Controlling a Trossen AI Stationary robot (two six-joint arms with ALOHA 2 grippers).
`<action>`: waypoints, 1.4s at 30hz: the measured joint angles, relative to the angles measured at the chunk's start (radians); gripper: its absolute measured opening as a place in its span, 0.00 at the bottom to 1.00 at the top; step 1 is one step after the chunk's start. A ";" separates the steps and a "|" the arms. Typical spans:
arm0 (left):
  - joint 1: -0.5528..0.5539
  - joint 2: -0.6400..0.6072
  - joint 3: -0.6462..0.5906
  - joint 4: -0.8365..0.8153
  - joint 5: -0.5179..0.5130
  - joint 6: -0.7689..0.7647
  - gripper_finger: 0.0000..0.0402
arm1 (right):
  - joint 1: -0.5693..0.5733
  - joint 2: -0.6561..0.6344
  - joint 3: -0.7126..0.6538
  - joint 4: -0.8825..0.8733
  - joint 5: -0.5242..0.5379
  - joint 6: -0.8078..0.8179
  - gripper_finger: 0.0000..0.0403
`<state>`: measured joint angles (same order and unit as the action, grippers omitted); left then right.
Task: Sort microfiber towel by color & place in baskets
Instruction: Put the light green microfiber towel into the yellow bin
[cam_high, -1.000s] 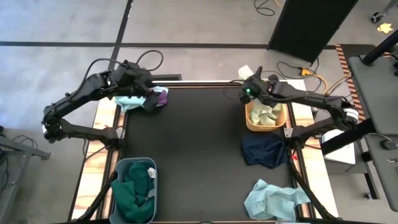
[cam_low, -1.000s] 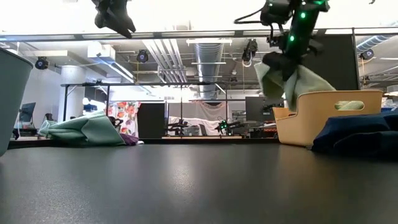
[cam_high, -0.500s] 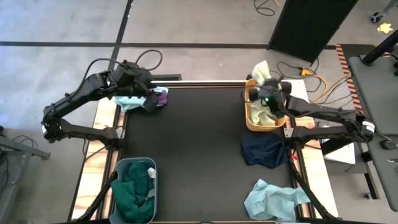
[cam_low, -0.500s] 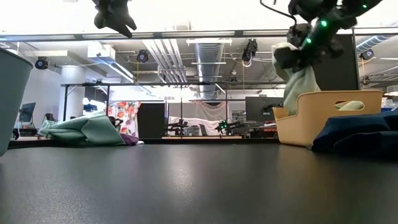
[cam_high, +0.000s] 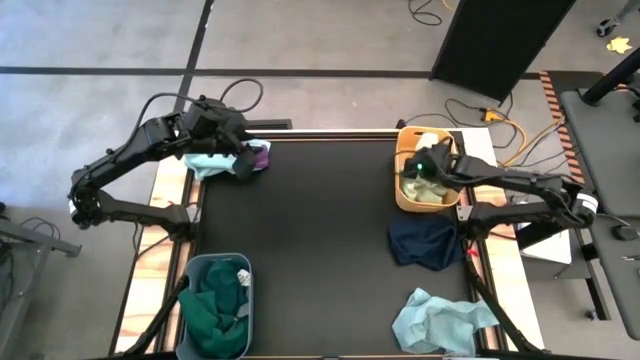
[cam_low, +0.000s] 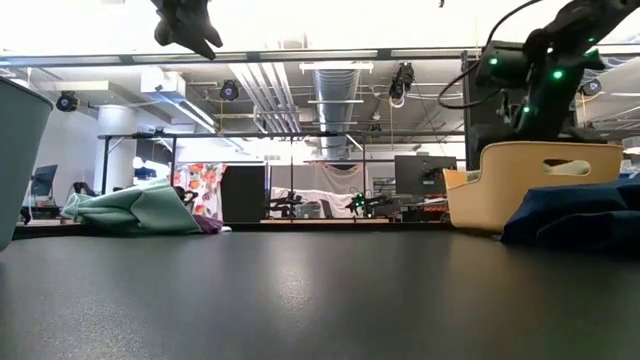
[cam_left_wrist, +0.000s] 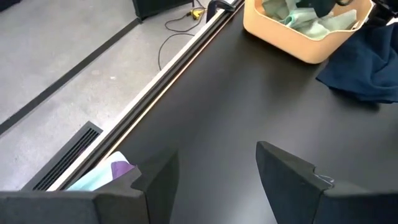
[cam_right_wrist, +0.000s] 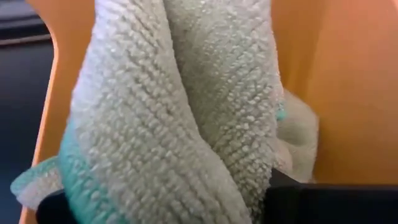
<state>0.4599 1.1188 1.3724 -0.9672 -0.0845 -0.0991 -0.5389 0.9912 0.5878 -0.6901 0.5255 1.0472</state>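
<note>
- Your right claw (cam_high: 428, 168) is down inside the yellow basket (cam_high: 402, 196), at the upper right of the high view. It has opened and let go of a pale towel (cam_right_wrist: 186, 99).
- The grey basket (cam_high: 195, 268), lower left, already has green towels (cam_high: 215, 305).
- Left to sort, I think: the dark blue towel (cam_high: 425, 240), the light towel (cam_high: 440, 320) at the bottom right, and the pile (cam_high: 225, 160) at the upper left.
- Your left claw (cam_left_wrist: 211, 180) is spread, above that pile.
- Both baskets' long sides run up and down the high view.
</note>
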 joint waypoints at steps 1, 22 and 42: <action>0.000 0.003 0.000 0.007 0.000 0.004 0.49 | -0.018 0.010 0.013 -0.003 -0.032 -0.003 0.05; -0.077 -0.013 0.000 0.015 0.072 -0.050 0.49 | -0.275 0.462 0.448 -0.111 -0.334 -0.305 0.22; -0.101 -0.047 0.000 0.007 0.067 -0.074 0.49 | -0.291 0.481 0.630 -0.451 -0.330 -0.417 0.68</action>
<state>0.3588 1.0714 1.3724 -0.9604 -0.0177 -0.1728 -0.8301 1.4721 1.2179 -1.1415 0.1955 0.6300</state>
